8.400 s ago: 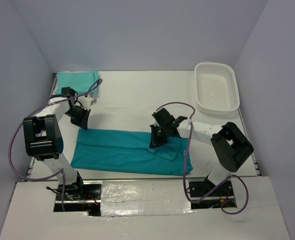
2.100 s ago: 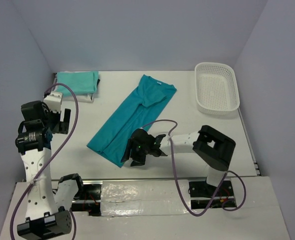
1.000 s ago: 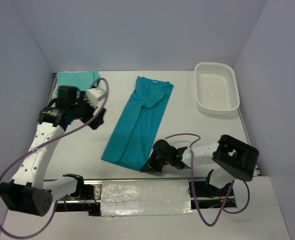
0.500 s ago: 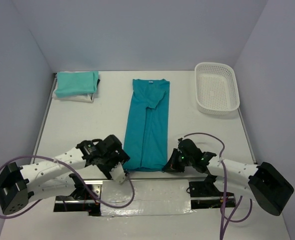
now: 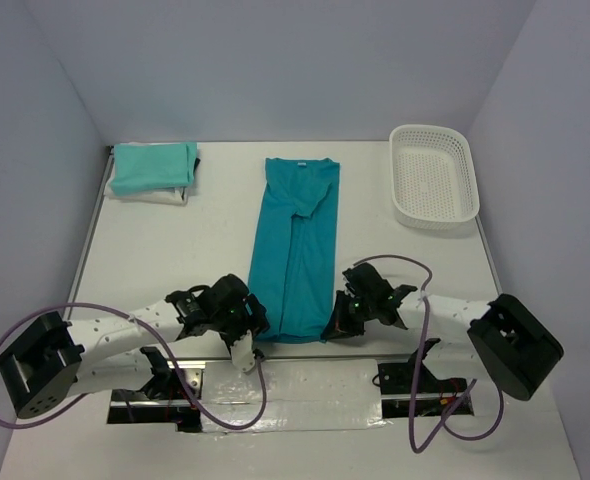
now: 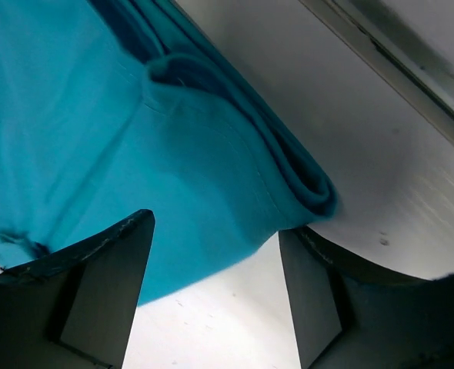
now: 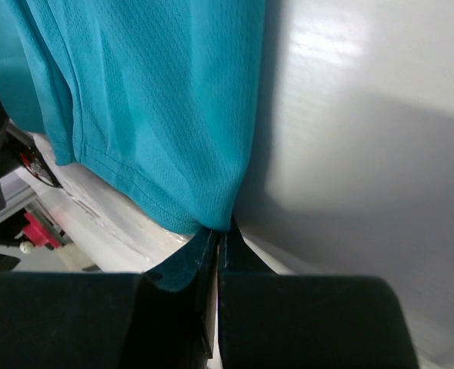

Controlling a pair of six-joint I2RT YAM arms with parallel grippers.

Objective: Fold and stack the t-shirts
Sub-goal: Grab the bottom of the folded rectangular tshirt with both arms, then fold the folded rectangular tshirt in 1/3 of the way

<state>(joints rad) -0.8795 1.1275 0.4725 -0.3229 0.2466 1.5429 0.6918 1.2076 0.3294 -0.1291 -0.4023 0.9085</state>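
A teal t-shirt (image 5: 297,250), folded lengthwise into a long strip, lies flat down the middle of the table. My right gripper (image 5: 332,329) is shut on its near right hem corner; in the right wrist view the gripper (image 7: 219,232) pinches the teal cloth (image 7: 150,100) at its tip. My left gripper (image 5: 254,323) stands open at the near left corner. In the left wrist view the gripper (image 6: 215,257) has the shirt's folded corner (image 6: 308,192) reaching between its fingers and touching the right one. A folded pale mint tee (image 5: 153,166) rests on a white one at the back left.
A white lattice basket (image 5: 433,175) stands at the back right, with nothing showing inside it. The table's near edge with a taped strip (image 5: 275,380) runs just below both grippers. Purple cables loop beside each arm.
Earlier the right gripper swung the teal shirt from crosswise to lengthwise. In the last half second the left gripper edged up to the near left corner, and the right arm's elbow shifted.
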